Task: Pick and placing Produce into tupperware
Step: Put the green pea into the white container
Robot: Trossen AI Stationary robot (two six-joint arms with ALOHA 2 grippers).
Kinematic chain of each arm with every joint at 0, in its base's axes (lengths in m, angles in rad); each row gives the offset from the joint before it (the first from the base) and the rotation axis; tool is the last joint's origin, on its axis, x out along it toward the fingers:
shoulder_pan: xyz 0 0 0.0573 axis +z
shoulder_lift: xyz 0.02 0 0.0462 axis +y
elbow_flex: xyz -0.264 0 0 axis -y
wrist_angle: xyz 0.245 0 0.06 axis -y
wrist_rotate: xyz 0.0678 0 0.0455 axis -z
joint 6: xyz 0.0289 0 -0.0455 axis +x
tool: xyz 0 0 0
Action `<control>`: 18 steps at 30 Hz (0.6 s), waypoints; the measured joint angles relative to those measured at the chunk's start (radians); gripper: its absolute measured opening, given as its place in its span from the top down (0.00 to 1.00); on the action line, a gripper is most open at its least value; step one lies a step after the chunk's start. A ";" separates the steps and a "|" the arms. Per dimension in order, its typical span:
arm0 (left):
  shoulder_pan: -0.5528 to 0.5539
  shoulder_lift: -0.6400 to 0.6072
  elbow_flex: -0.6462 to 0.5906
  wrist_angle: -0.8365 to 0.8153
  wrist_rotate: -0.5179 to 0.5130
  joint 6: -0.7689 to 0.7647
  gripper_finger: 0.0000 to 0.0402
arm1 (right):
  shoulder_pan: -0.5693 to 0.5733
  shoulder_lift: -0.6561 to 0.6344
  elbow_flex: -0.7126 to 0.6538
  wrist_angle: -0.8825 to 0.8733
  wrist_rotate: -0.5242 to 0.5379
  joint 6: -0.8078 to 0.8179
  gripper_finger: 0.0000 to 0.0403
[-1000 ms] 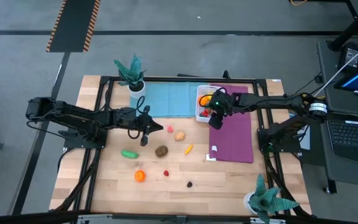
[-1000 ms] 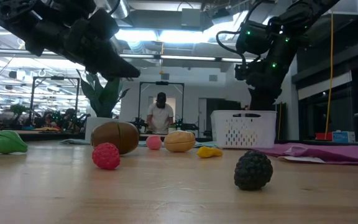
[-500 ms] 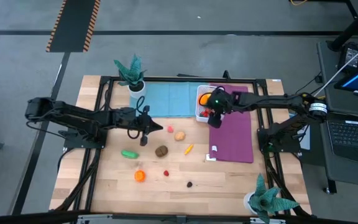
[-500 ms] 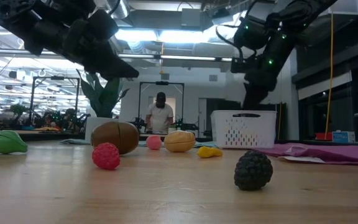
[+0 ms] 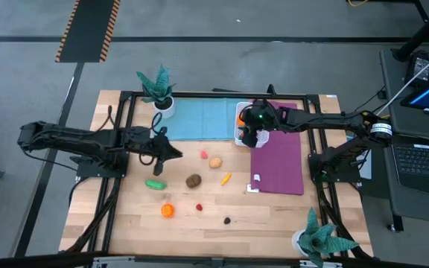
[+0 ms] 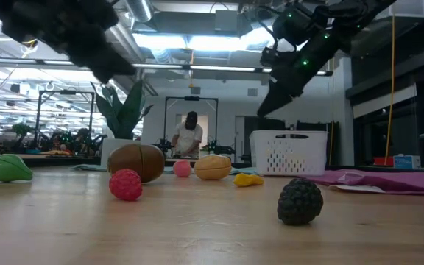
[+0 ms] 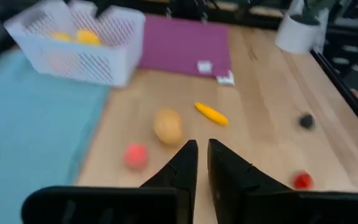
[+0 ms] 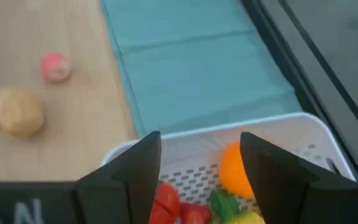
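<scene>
- Two arms hang over the table (image 5: pixel 274 216); right gripper (image 8: pixel 201 163), fingers part open and empty, hovers above the tupperware (image 5: pixel 241 124) at the far edge, which holds several produce pieces.
- Left gripper (image 7: pixel 197 163), fingers nearly closed, empty, sits left of the pink ball (image 5: pixel 204 154) and tan piece (image 5: pixel 215 161).

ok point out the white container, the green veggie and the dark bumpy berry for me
white container (image 6: pixel 288 153), low view, on its perforated front wall
green veggie (image 5: pixel 155 184), high view, on its middle
dark bumpy berry (image 6: pixel 299 201), low view, on its centre
</scene>
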 joint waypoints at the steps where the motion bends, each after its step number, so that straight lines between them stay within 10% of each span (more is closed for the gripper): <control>1: -0.018 -0.015 0.000 -0.029 0.000 -0.006 0.93 | 0.003 0.000 0.000 0.009 0.000 0.000 0.45; 18: -0.417 -0.035 0.001 -0.336 -0.198 -0.386 0.99 | 0.098 0.000 0.000 0.174 -0.001 0.053 0.45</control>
